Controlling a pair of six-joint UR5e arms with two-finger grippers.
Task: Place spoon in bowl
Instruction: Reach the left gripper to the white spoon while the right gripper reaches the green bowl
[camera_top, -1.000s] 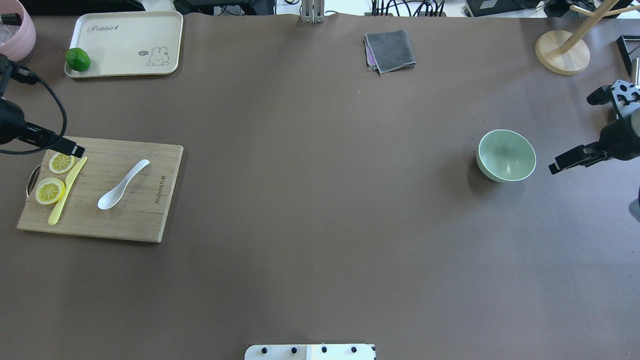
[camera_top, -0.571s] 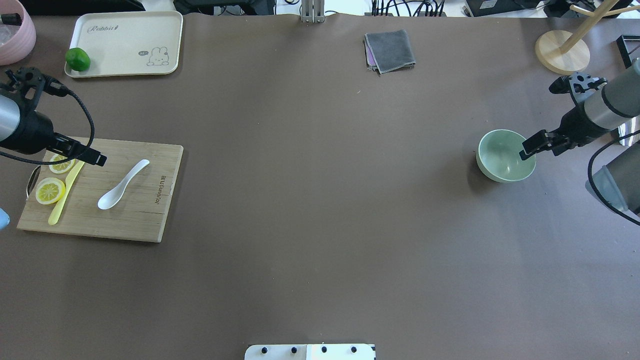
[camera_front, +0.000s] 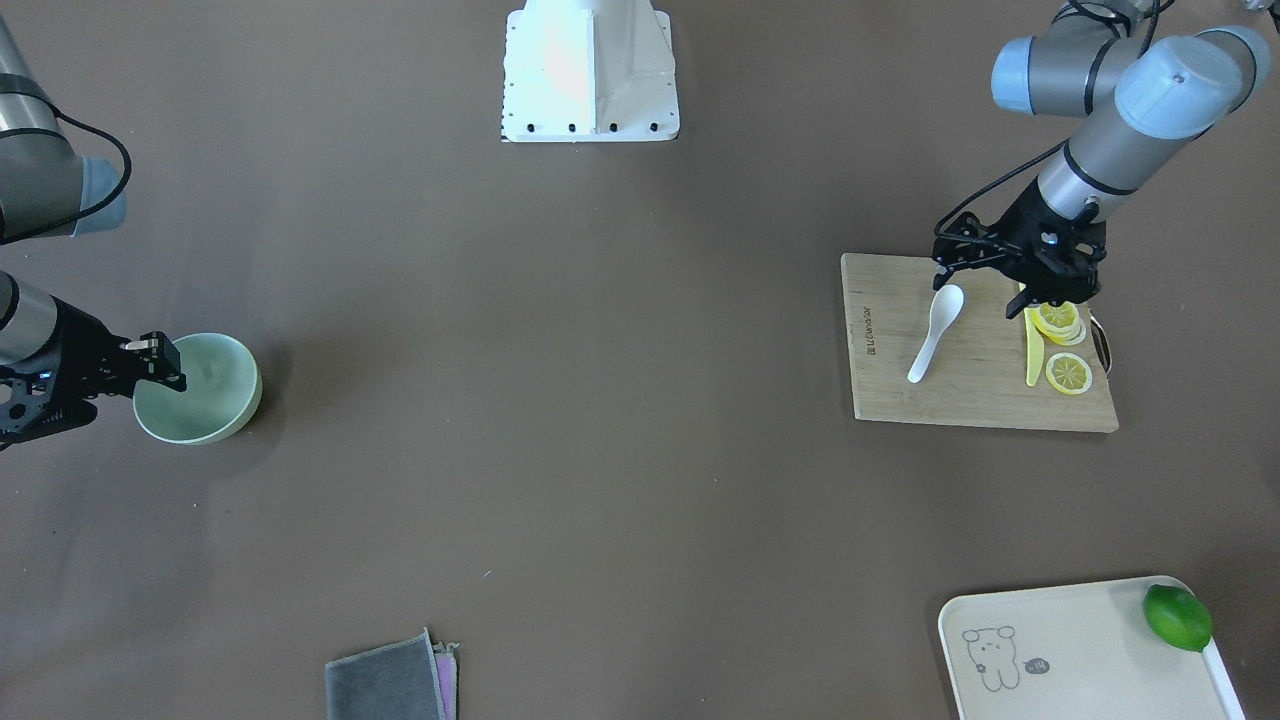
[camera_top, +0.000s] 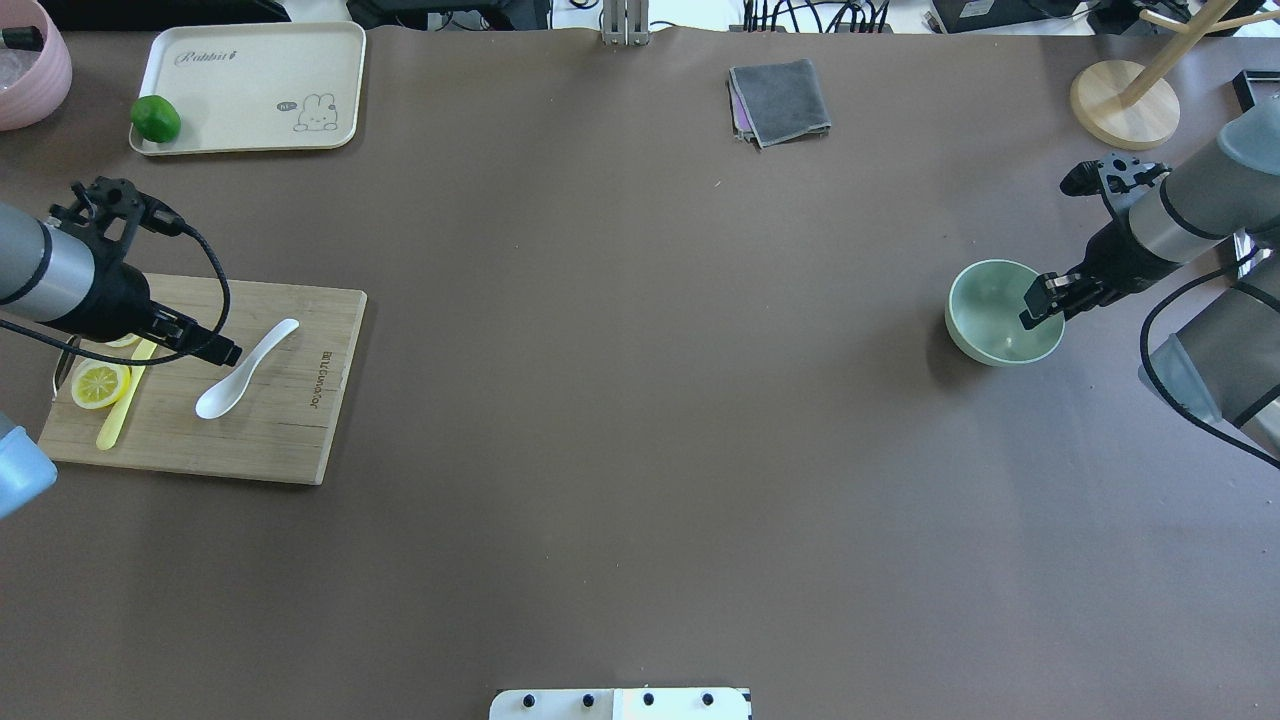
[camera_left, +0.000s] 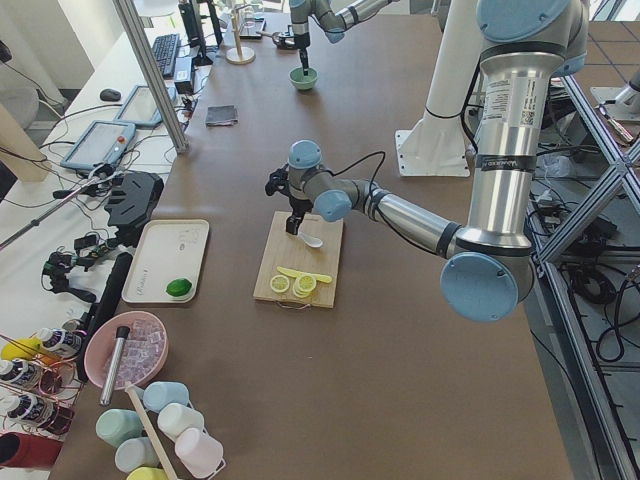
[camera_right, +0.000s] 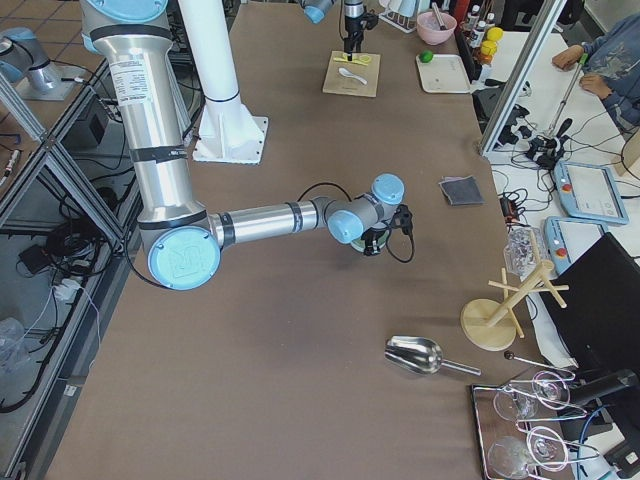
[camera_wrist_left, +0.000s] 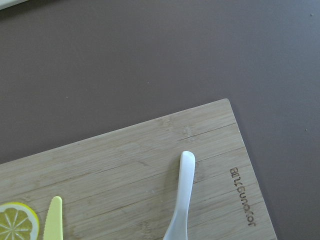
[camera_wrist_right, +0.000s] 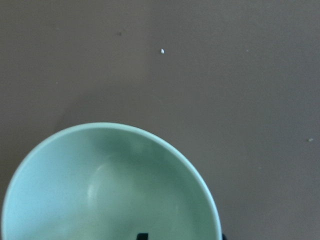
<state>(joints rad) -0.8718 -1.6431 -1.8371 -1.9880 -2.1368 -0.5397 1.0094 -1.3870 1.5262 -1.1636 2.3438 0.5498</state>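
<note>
The white spoon (camera_top: 245, 370) lies on a wooden cutting board (camera_top: 290, 440) at the left, scoop toward the robot; it also shows in the front view (camera_front: 935, 335) and the left wrist view (camera_wrist_left: 182, 200). My left gripper (camera_top: 185, 340) hangs open over the board, one fingertip just left of the spoon's handle, not touching it. The mint-green bowl (camera_top: 985, 320) stands empty at the right. My right gripper (camera_top: 1050, 295) is open and straddles the bowl's right rim, one finger inside the bowl (camera_wrist_right: 100, 190).
Lemon slices (camera_top: 100, 383) and a yellow knife (camera_top: 118, 425) lie on the board's left part. A cream tray (camera_top: 250, 90) with a lime (camera_top: 155, 118) sits far left, a grey cloth (camera_top: 780, 100) far centre, a wooden stand (camera_top: 1125, 105) far right.
My left gripper moved right across the board to the spoon's handle. My right gripper moved left over the bowl's rim. The bowl shifted slightly left.
</note>
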